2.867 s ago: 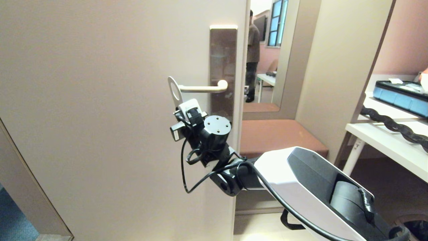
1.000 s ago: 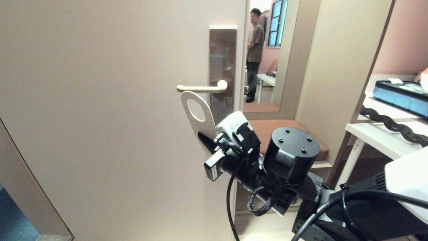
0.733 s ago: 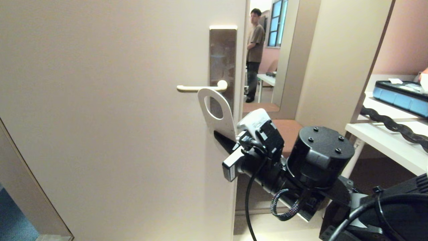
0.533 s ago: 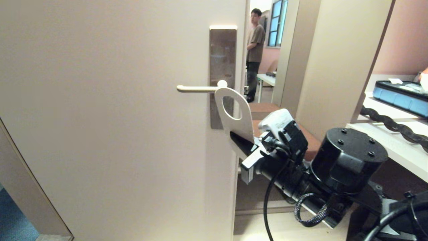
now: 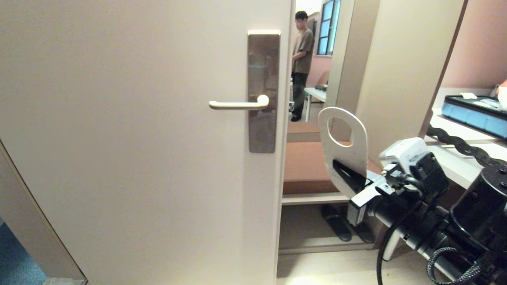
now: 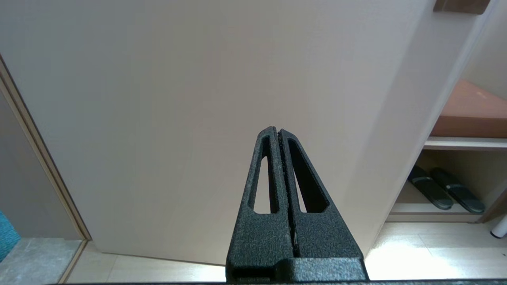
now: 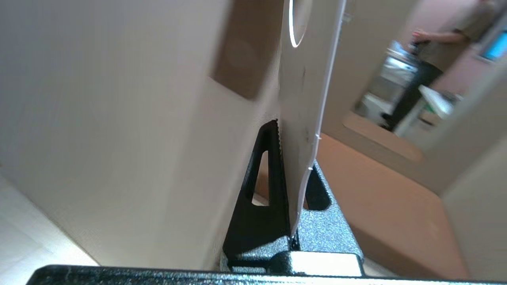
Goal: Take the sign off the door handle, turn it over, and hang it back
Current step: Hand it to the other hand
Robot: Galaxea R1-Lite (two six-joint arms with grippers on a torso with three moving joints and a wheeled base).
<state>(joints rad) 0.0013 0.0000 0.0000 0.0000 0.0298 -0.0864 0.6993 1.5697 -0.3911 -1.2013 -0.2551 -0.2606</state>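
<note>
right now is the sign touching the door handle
Apart. The head view shows the sign held upright in the right gripper, well to the right of the door handle, with the door's edge between them.

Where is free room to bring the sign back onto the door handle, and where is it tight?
Free: the bare door face left of and below the door handle, so its open tip is clear. Tight: the handle's root at the metal plate near the door edge. The right gripper holds the sign right of the door, before the bench. The left gripper is idle.
</note>
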